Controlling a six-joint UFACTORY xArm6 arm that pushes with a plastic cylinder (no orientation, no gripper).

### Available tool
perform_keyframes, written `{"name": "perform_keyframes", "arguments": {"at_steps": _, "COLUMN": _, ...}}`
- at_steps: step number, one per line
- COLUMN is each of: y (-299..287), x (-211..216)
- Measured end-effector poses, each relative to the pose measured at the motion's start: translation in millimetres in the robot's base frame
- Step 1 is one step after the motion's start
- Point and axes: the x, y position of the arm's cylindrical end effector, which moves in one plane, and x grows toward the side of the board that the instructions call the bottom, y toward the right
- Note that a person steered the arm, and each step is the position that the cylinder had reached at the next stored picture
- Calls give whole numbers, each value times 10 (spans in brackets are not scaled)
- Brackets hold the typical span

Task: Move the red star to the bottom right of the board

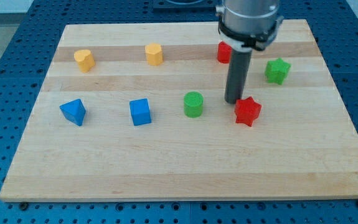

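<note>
Wooden board (185, 168) is lying on a blue perforated table (4, 74) and filling most of the view. The arm's grey wrist housing (248, 22) is hanging in from the view's top, right of centre, with the dark rod (236, 74) running straight down from it. The tool is a plain rod, so nothing is spreading, closing or pinching; it is carrying nothing.

My tip (231, 101) is sitting on the board at the upper-left edge of the red star (248, 111), touching it or just about; contact cannot be told for sure. The green cylinder (193, 104) is lying to the tip's left, apart from it.

The red star is sitting right of the board's centre, in the middle row, well apart from the bottom right corner.

In the same row, going left: blue cube (140, 112), then blue triangular block (73, 111).

Top row, left to right: yellow block (84, 60), shape unclear; yellow hexagonal block (154, 54); a second red block (223, 52), partly hidden behind the rod, shape unreadable; green star (277, 70).
</note>
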Motion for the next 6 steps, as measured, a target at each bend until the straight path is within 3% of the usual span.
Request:
{"name": "perform_keyframes", "arguments": {"at_steps": 2, "y": 569, "x": 615}}
{"name": "perform_keyframes", "arguments": {"at_steps": 4, "y": 553, "x": 594}}
{"name": "perform_keyframes", "arguments": {"at_steps": 6, "y": 1062, "x": 855}}
